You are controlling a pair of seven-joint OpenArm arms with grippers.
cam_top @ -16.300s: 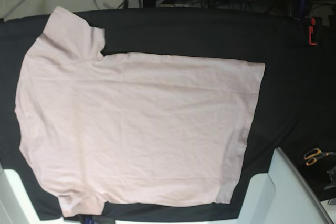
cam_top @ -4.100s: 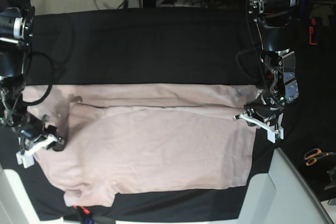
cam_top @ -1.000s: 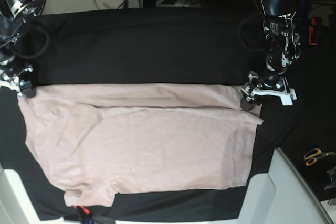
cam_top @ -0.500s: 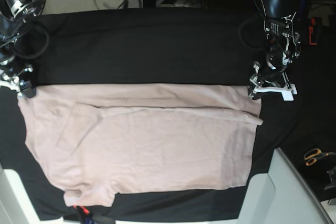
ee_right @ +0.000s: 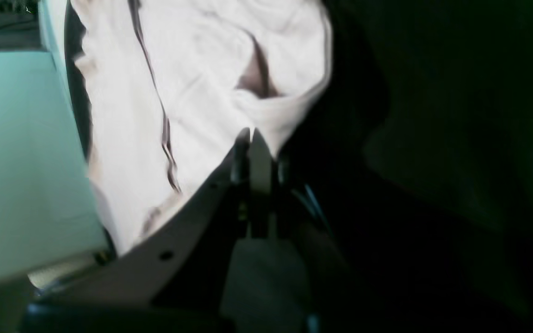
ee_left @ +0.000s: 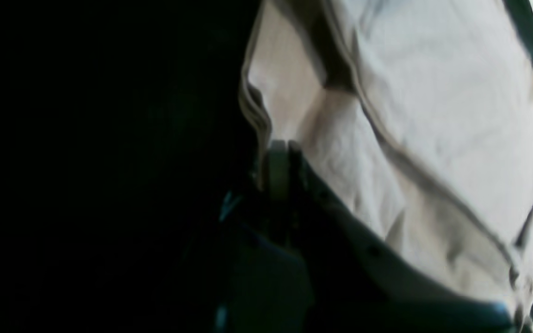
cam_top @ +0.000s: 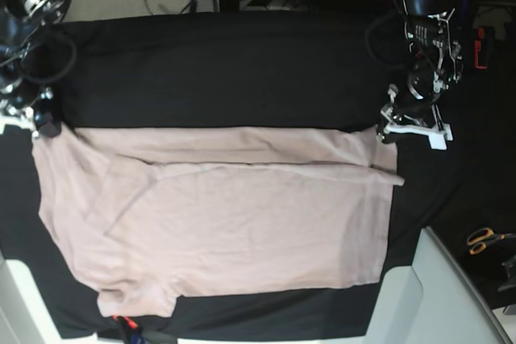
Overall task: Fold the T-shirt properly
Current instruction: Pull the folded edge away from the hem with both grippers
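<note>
Two grips: both arms now have hold of the folded top edge of the T-shirt [cam_top: 218, 215].
Right gripper [cam_top: 40, 125]: at the base view's left, jaws pressed together on the shoulder-end corner of the fold; its wrist view shows cloth pinched at the fingertips [ee_right: 250, 138].
T-shirt: spread on the black table cloth [cam_top: 226, 70], far side already folded toward the middle, one sleeve lying flat at the near left.
Left gripper [cam_top: 385, 130]: at the base view's right, clamped on the hem-end corner; a second ago its jaws stood apart over that corner, and they have since snapped shut on it.
Cloth at corners: both ends look slightly drawn up compared with half a second ago.
Meaning: with both corners secured, the folded edge seems ready to be pulled toward the far side, dragging the whole shirt along.
Scissors [cam_top: 482, 239]: far right, well apart from the work.
</note>
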